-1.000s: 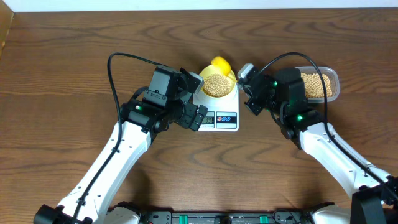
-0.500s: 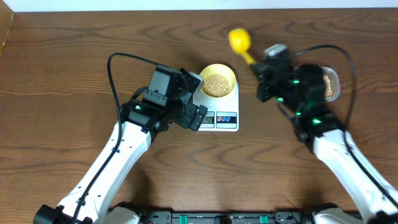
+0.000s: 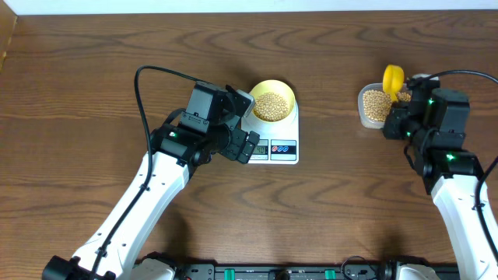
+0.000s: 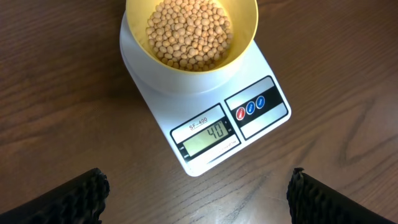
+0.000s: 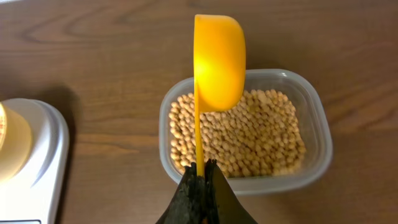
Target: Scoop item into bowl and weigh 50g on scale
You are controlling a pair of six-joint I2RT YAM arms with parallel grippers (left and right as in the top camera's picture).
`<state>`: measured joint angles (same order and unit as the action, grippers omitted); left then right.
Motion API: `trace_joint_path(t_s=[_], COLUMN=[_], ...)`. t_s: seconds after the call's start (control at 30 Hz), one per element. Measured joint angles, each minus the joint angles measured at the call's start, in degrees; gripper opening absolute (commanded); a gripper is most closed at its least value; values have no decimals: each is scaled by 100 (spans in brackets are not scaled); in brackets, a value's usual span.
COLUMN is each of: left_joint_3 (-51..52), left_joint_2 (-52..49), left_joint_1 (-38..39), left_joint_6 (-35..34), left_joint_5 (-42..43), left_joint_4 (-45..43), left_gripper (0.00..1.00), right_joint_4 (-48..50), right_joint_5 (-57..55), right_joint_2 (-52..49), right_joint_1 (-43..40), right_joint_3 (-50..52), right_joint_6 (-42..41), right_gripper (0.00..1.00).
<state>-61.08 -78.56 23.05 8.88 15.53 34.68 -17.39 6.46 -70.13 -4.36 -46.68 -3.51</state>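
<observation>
The pale yellow bowl [image 3: 272, 101] [image 4: 245, 25] stands on the white scale [image 3: 286, 155] [image 4: 264, 134], and beige beans [image 4: 189, 31] cover its bottom. The scale's display [image 4: 208, 135] reads 40. My left gripper [image 3: 247, 145] [image 4: 199, 199] hovers open at the left edge of the scale, nothing between its fingers. Far to the right, my right gripper [image 3: 402, 109] [image 5: 200, 174] is shut on the thin handle of a bright yellow scoop [image 3: 393, 78] [image 5: 217, 62]. The scoop is turned on its edge above a clear tub [image 3: 362, 113] [image 5: 280, 183] of more beans [image 5: 261, 137].
Brown wooden tabletop [image 3: 93, 70] lies all around. The tub sits about a hand's width right of the scale. Black cables loop over both arms. The table's far edge runs along the top of the overhead view.
My right arm has swung the scoop from over the bowl to the right, and it now hangs above the tub. The left arm has not moved.
</observation>
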Motion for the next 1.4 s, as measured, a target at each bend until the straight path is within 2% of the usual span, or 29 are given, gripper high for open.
trace_joint_path(t_s=[0.47,0.83,1.4], left_joint_3=[0,0,0], left_joint_2=[0,0,0], left_joint_1=[0,0,0], left_joint_6=[0,0,0], left_joint_5=[0,0,0], left_joint_4=[0,0,0], left_gripper=[94,94,94], right_joint_4=[-256,-254,-293], right_joint_5=[-542,-116,535], right_joint_2=[-627,-968,-964], right_joint_1=[-22,-24,-205], right_joint_3=[0,0,0], right_joint_6=[0,-24,-1001], right_gripper=[1,1,1])
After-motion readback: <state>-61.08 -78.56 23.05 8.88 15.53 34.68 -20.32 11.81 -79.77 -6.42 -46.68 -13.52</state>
